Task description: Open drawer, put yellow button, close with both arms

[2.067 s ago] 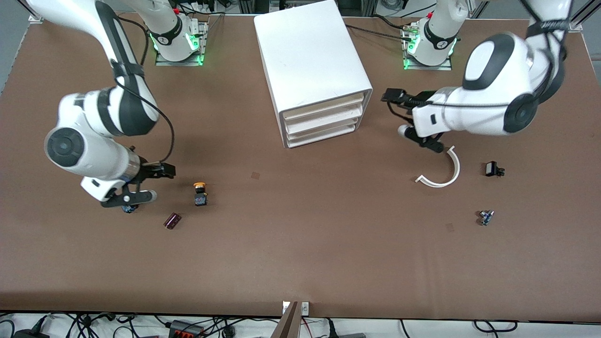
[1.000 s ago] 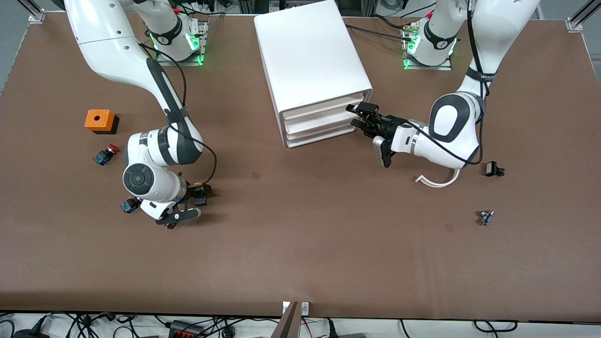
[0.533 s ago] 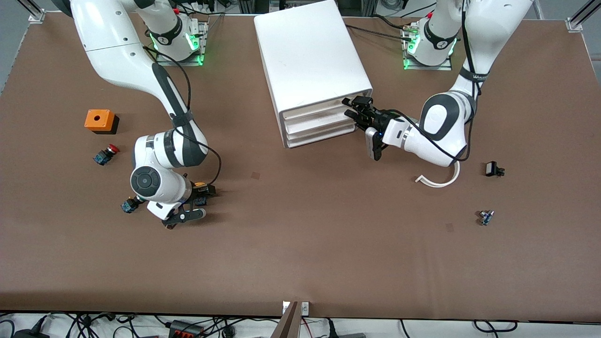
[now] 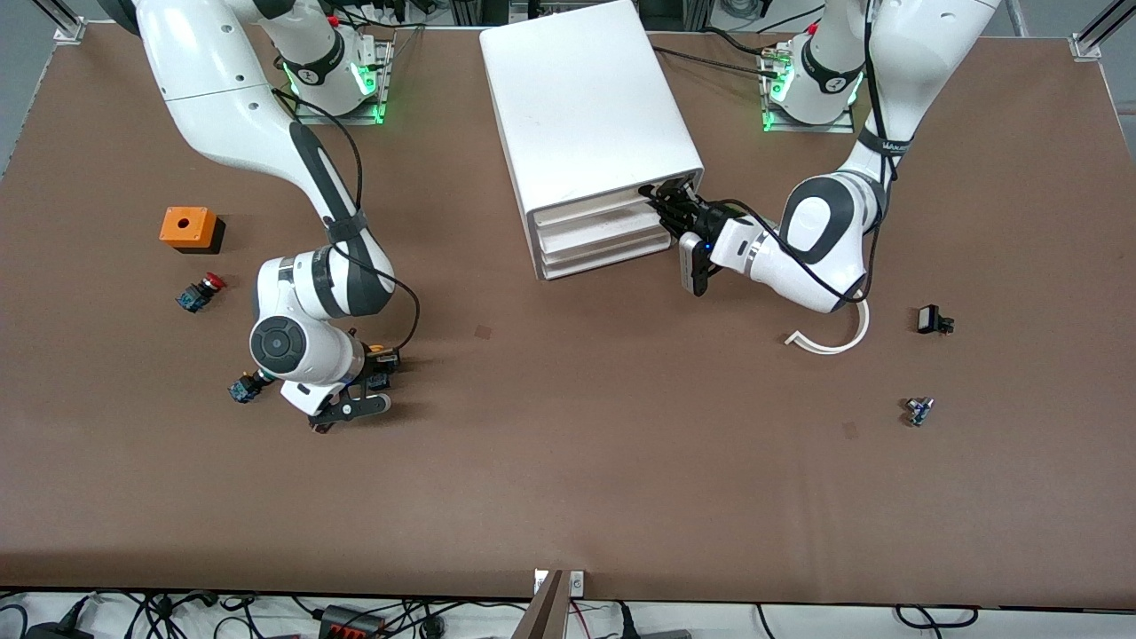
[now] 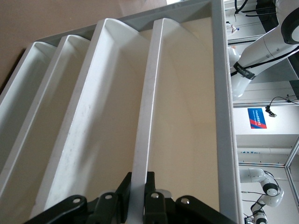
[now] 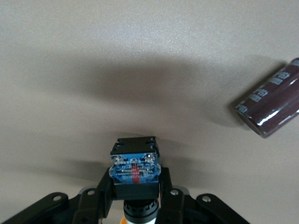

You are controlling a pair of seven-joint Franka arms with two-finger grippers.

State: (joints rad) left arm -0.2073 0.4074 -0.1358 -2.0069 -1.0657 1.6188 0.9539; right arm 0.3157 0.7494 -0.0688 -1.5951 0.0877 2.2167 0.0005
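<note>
The cabinet point(image 4: 590, 106) looks like smooth white plastic with a soft sheen, and the drawer point(image 5: 145, 116) lip is the same plastic (faintly scuffed). The table point(image 4: 568, 461) wears a matt brown, cloth-like covering. The yellow button point(image 6: 135, 170) has a glossy blue plastic base, and the dark cylinder point(image 6: 271, 105) beside it is shiny.

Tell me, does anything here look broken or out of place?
Nothing looks damaged. The curved white strip lying loose on the table near the left arm's end seems a stray part, and the cabinet sits slightly askew.
</note>
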